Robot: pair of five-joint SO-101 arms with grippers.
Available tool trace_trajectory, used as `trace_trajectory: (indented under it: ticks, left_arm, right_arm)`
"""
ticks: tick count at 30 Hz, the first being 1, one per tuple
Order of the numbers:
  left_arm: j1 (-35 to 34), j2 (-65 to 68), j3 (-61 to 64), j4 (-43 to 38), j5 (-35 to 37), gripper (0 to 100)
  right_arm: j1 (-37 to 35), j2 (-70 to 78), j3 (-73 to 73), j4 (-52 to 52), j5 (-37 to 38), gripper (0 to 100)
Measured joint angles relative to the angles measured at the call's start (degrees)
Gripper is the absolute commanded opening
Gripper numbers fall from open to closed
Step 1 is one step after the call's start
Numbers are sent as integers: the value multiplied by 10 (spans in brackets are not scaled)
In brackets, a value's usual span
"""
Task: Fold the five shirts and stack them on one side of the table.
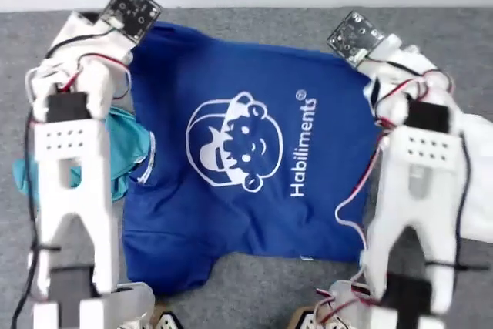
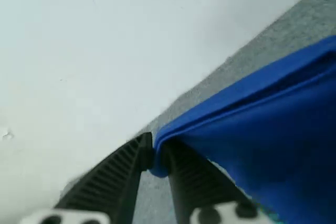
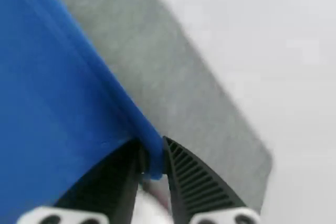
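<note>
Wrist views: my left hand [image 2: 156,149] pinches the edge of the blue shirt [image 2: 262,129]; my right hand [image 3: 152,155] pinches another corner (a teal shirt [image 1: 127,144] lies alongside).

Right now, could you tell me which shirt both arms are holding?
The blue shirt, spread flat and pinched at its far corners; the teal shirt lies bunched beside it.
</note>
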Motion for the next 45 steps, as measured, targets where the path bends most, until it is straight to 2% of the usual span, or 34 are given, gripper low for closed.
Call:
trace_trajectory:
  ticks: [5, 11, 15, 19, 23, 26, 37, 41, 45]
  left_arm:
    - [0, 109, -46, -64, 0, 14]
    - [7, 245, -197, -75, -3, 14]
    - [25, 322, -301, -73, -34, 14]
    - [47, 345, -368, -18, -67, 14]
    - [63, 345, -403, 56, -91, 14]
    - [74, 345, -433, 139, -98, 13]
    - [88, 345, -604, 574, -105, 13]
    - [83, 337, -586, 614, -103, 13]
    - [92, 272, -465, 615, -101, 13]
  right_arm:
    - [-12, 111, 0, -180, 35, 10]
    - [-21, 228, -14, -355, 62, 10]
    - [-21, 280, -58, -382, 65, 10]
    - [-21, 287, -68, -382, 65, 10]
    - [-20, 286, -68, -319, 65, 10]
    - [-20, 265, -68, -233, 66, 10]
    - [-19, 126, -68, 134, 66, 10]
    - [-19, 97, -68, 248, 66, 10]
    - [-19, 92, -68, 337, 66, 10]
